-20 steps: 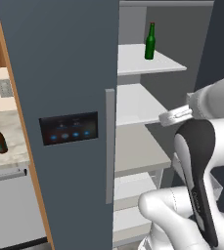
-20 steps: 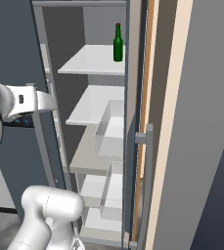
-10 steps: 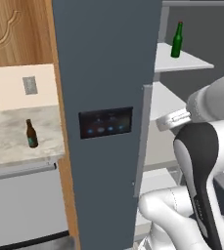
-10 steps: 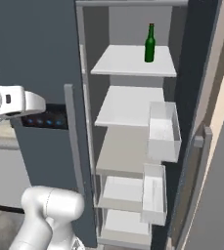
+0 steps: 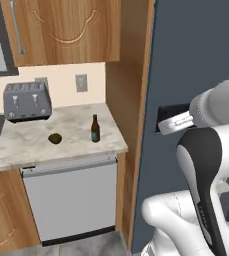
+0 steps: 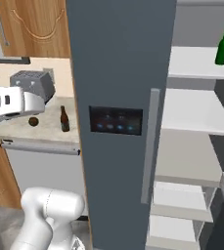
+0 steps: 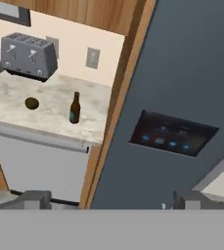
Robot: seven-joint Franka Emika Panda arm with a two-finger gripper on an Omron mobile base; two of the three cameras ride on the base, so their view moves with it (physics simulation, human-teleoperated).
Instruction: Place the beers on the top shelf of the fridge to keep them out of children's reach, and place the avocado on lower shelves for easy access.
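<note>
Brown bottle stood upright on the marble-look counter next to the avocado, both near the front edge and apart from each other, probably staged for easy pickup; green bottle sat on the fridge's top shelf, so one beer looked done. Gripper hung empty with fingers spread wide, facing counter and flat matte blue-grey fridge door. Bottles were slim, glossy glass; avocado dull, egg-shaped; boxy grey toaster behind.

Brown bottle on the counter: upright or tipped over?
Upright. The brown bottle stands on its base on the counter, neck pointing up, right of the avocado; the hand view shows it the same.
</note>
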